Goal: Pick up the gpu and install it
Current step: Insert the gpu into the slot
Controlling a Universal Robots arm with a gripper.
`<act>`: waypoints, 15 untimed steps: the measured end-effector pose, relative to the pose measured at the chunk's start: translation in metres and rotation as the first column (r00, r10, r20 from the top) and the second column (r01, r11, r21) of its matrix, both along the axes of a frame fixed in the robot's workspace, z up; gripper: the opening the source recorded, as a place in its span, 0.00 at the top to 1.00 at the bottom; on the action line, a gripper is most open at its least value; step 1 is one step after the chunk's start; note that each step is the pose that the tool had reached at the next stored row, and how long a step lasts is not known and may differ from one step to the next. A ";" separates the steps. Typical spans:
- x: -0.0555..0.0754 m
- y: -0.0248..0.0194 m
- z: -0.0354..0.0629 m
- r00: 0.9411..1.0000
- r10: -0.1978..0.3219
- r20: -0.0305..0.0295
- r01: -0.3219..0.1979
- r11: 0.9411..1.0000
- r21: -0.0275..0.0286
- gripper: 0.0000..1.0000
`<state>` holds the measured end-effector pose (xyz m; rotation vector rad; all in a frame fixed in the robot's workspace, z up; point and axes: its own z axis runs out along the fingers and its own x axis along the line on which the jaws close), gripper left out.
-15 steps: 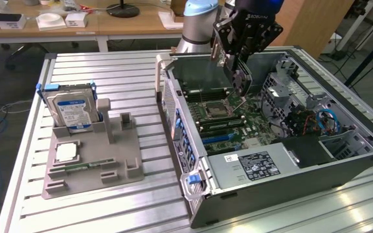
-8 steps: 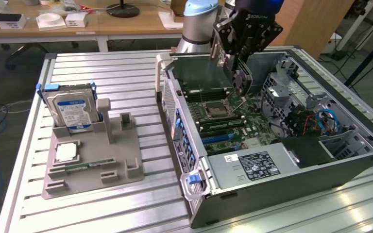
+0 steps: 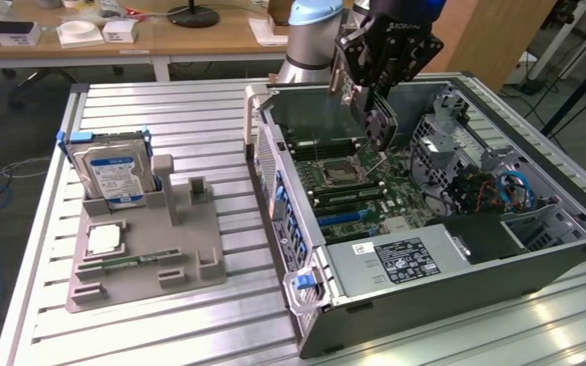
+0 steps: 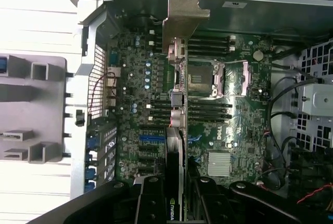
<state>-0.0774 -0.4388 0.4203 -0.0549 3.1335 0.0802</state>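
The gpu [image 3: 380, 128], a thin flat dark green-black circuit card with a silver metal bracket [image 4: 185, 16] at one end, hangs on edge inside the open grey sheet-metal computer case [image 3: 415, 301]. It is held above the green motherboard [image 3: 362, 194] and appears clear of it. The black robot gripper [image 3: 372, 97] has its jaws closed partway, pinching the card by its two flat faces.

In the wrist view the card [image 4: 177, 104] is seen edge-on. It runs out from between the black fingers [image 4: 151, 198], across the rows of dark memory slots and just beside the square metal-framed processor socket [image 4: 201, 78]. Its folded bracket is the end farthest from the gripper, near the case's wall. A small silver finned heatsink [image 4: 219, 162] sits on the board near the fingers.

On the exterior view's left, well apart from the case, a matt grey moulded fixture [image 3: 186, 236] rests on the ribbed aluminium table [image 3: 171, 107]. Upright in it stands a thick silver hard drive with a blue-white label [image 3: 110, 171].
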 end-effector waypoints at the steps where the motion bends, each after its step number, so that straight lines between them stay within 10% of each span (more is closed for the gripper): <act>1: 0.000 0.0000 0.0000 1.000 0.003 0.000 -0.003 1.000 0.000 0.74; 15: 0.000 0.0000 -0.0002 0.998 0.066 0.000 -0.066 0.998 0.000 0.74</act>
